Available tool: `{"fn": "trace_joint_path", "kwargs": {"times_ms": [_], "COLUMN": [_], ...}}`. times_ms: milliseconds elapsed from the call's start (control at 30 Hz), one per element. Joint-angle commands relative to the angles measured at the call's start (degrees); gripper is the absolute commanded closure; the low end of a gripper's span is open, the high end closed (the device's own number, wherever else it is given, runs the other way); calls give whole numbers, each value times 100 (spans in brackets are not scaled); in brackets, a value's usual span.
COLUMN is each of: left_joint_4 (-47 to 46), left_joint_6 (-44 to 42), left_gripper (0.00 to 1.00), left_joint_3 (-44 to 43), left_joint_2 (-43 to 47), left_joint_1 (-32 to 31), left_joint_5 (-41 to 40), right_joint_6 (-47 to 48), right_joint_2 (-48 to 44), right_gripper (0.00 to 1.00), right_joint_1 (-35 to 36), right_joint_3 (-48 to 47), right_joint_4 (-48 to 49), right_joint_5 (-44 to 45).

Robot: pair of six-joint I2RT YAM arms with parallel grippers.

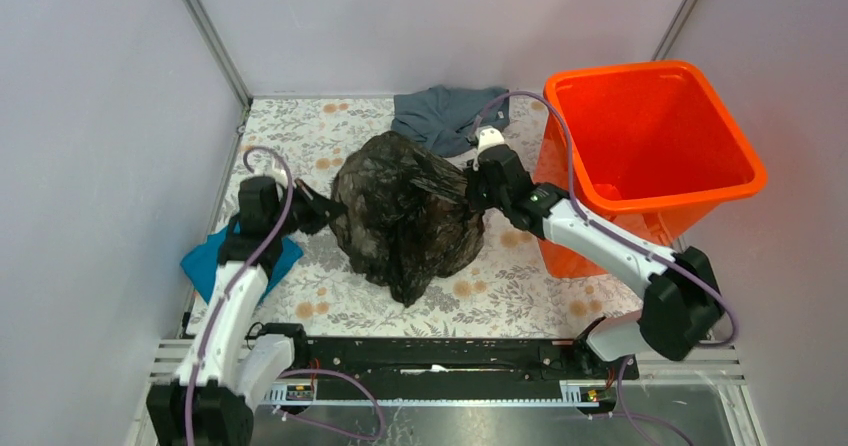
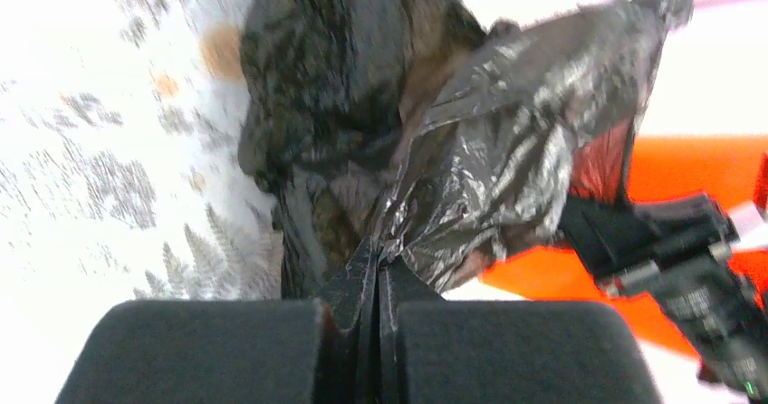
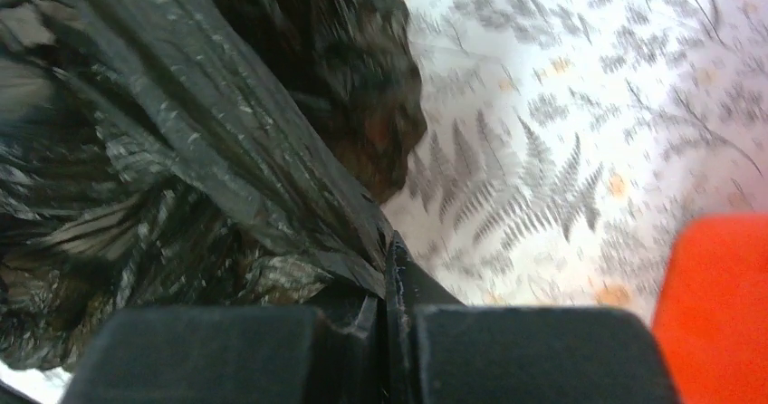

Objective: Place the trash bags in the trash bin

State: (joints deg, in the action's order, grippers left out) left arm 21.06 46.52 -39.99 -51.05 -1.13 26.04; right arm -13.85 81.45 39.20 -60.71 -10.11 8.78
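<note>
The black crinkly trash bag (image 1: 405, 216) hangs bunched between my two grippers over the middle of the floral table. My left gripper (image 1: 322, 209) is shut on the bag's left edge; in the left wrist view the film (image 2: 507, 150) is pinched between the closed jaws of that gripper (image 2: 379, 273). My right gripper (image 1: 478, 191) is shut on the bag's right edge; the right wrist view shows the bag (image 3: 181, 150) clamped at that gripper (image 3: 391, 259). The orange trash bin (image 1: 650, 146) stands upright at the right, just beyond the right gripper, and looks empty.
A grey-blue cloth (image 1: 445, 116) lies at the back between bag and bin. A teal-blue cloth (image 1: 205, 261) lies at the left under my left arm. Walls close the left, back and right sides.
</note>
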Motion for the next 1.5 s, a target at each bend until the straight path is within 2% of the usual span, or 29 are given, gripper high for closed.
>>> {"fn": "trace_joint_path", "kwargs": {"times_ms": [0,100,167,233,300,367,433,500,600,700,767,900,967,1067,1167,1267,1300,1333,1400,1467], "left_joint_4": [28,528,794,824,511,-185,-894,-974,-133,133,382,1104,1229,1045,800,661,424,149,-550,-1130], "left_joint_6": [-604,-919,-1242,-1650,-2112,-2364,-2441,-2311,-1785,-1420,-1040,-445,-441,-555,-777,-933,-938,-918,-826,-823], "left_gripper": [100,100,100,100,100,100,100,100,100,100,100,100,100,100,100,100,100,100,100,100], "left_joint_3": [-1707,-3810,-5336,-6655,-7561,-7233,-6229,-5252,-3887,-2194,-1093,-147,-260,-1196,-3045,-5394,-6212,-6597,-6663,-5839], "left_joint_2": [-1563,-2113,-2227,-2223,-2054,-1535,-753,-398,-287,17,398,1299,1514,1201,232,-708,-890,-965,-778,-191], "left_joint_1": [-51,-267,-468,-616,-692,-699,-696,-697,-694,-696,-692,-688,-687,-687,-687,-687,-687,-687,-687,-687], "left_joint_5": [-1227,-1906,-2274,-2304,-2035,-1981,-2203,-2629,-3301,-2785,-2723,-2811,-2749,-2536,-1970,-1156,-836,-578,-351,-585], "right_joint_6": [-196,76,322,497,661,683,664,692,648,547,310,-124,-146,102,413,513,497,426,300,196], "right_joint_2": [1021,1508,1503,1271,748,-60,-820,-1226,-1214,-889,-716,-1002,-1221,-1113,-716,-382,-384,-462,-805,-1305], "right_gripper": [100,100,100,100,100,100,100,100,100,100,100,100,100,100,100,100,100,100,100,100], "right_joint_1": [-44,-77,-78,-71,-70,-70,-70,-70,-68,-70,-70,-70,-70,-70,-70,-65,-70,-70,-70,-66], "right_joint_3": [-1782,-3868,-5091,-5988,-6164,-5325,-3788,-2834,-1802,-723,-27,1262,1180,98,-1640,-3575,-4023,-4294,-4322,-3658], "right_joint_4": [-336,-1282,-1566,-1582,-1057,204,1752,2700,2611,1974,1563,1645,1551,1073,369,-281,-336,-279,99,713], "right_joint_5": [45,405,402,59,-735,-1787,-2487,-2846,-2463,-1873,-1737,-1950,-1922,-1979,-1890,-1826,-1930,-2062,-2320,-2539]}}
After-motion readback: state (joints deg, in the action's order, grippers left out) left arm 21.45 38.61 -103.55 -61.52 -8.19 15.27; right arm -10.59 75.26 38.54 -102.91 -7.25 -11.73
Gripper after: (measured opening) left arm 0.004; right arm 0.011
